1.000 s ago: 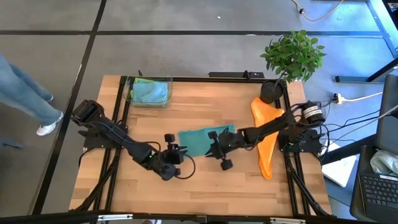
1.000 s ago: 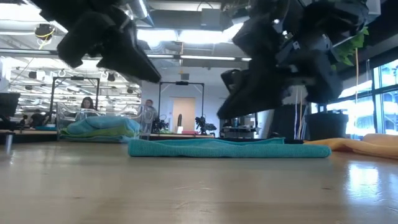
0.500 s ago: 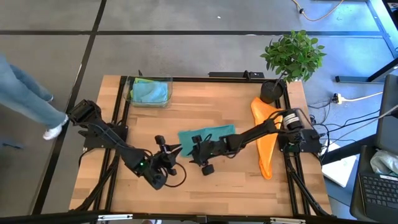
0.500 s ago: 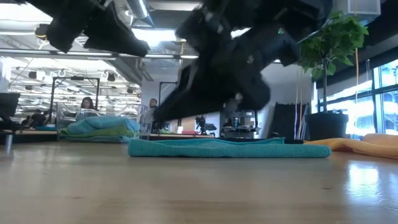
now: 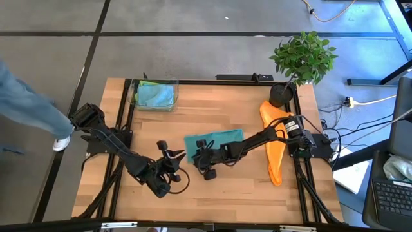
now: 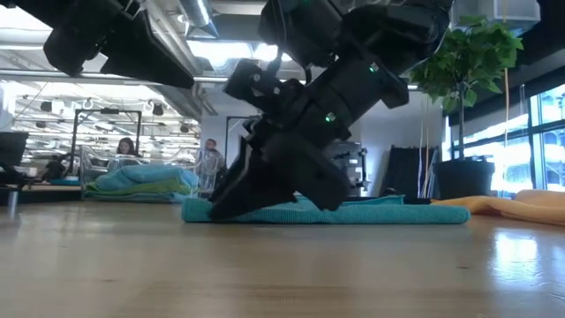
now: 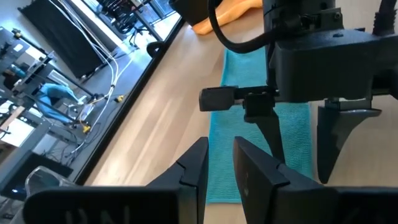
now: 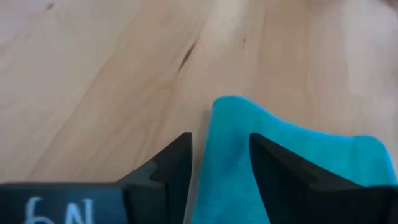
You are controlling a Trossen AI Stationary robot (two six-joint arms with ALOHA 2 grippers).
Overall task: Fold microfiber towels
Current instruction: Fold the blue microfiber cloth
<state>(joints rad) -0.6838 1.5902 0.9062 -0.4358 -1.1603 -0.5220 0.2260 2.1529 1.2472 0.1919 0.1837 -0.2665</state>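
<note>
The teal towel (image 5: 212,142) lies flat mid-frame on the table (image 5: 212,193). The right gripper (image 5: 197,154) sits at its lower-left corner, fingers spread with the towel edge between them. The left gripper (image 5: 174,158) hovers just left, fingers nearly together, holding nothing. The orange towel (image 5: 275,138) lies far right.

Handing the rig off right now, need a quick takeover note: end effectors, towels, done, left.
Right end effector: open, down at the teal towel, near-left corner between its fingers, not gripped.
Left end effector: just left of that towel, holding nothing, fingers nearly together.
Teal towel lies flat mid-table. Orange towel is sprawled at the right edge. Blue and green towels sit in the clear bin, back left.
Done: binned towels, apparently.
Left: the teal fold, then the orange.
</note>
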